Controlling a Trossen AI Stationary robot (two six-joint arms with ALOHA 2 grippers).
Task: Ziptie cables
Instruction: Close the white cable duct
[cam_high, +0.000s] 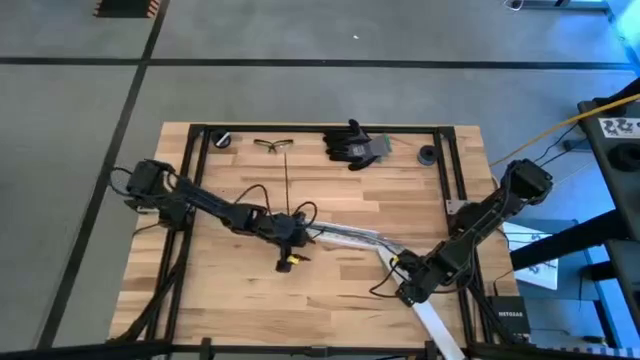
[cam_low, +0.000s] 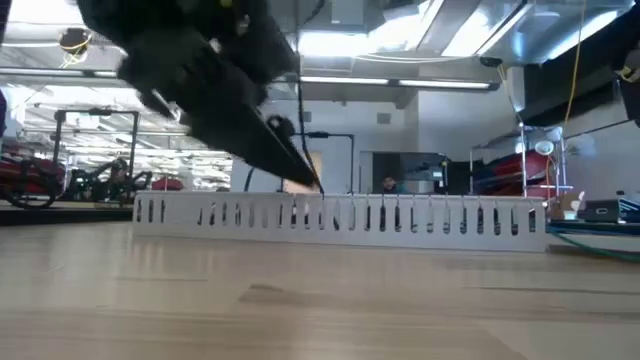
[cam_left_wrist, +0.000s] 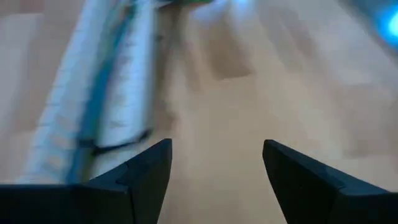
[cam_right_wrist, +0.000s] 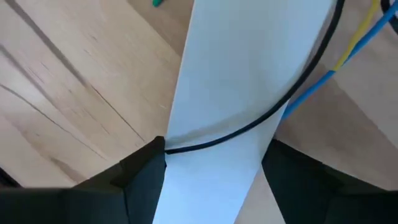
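— Filling most of the high view is the wooden table (cam_high: 230, 290), a black frame (cam_high: 300, 128) running round its edge. What lies on it?

— Two dark arms reach in from the picture's left and right. Left of middle, the left gripper (cam_high: 300, 232) hangs above the boards at the near end of a slotted white strip (cam_high: 350, 236). Its fingers (cam_left_wrist: 149, 168) are spread, with bare wood between them.

— And the other arm?

— Lower right of centre, the right gripper (cam_high: 405, 268) sits over a second, flat white strip (cam_high: 435, 325) that runs off toward the bottom edge. The right wrist view shows its fingers (cam_right_wrist: 146, 165) apart on either side of that strip (cam_right_wrist: 249, 74); whether they touch it I cannot tell.

— Where are the cables?

— A zip tie's thin dark tail sticks up from the slotted strip, and more dark loops (cam_high: 305, 212) curl close to the left gripper. In the right wrist view a black wire (cam_right_wrist: 273, 112) arcs across the white strip, with a blue-and-yellow one (cam_right_wrist: 348, 56) at the upper right. A bluish line (cam_left_wrist: 102, 81) runs along the slotted strip in the left wrist view.

— Anything smaller about?

— Along the top edge: black gloves (cam_high: 352, 145), safety glasses (cam_high: 272, 145), a round black piece (cam_high: 221, 139) at the upper left and another (cam_high: 428, 154) at the upper right. A small yellow bit (cam_high: 290, 259) is part of the left gripper. In the low view the slotted strip (cam_low: 340, 215) stands like a fence across the frame, screening the table behind it.
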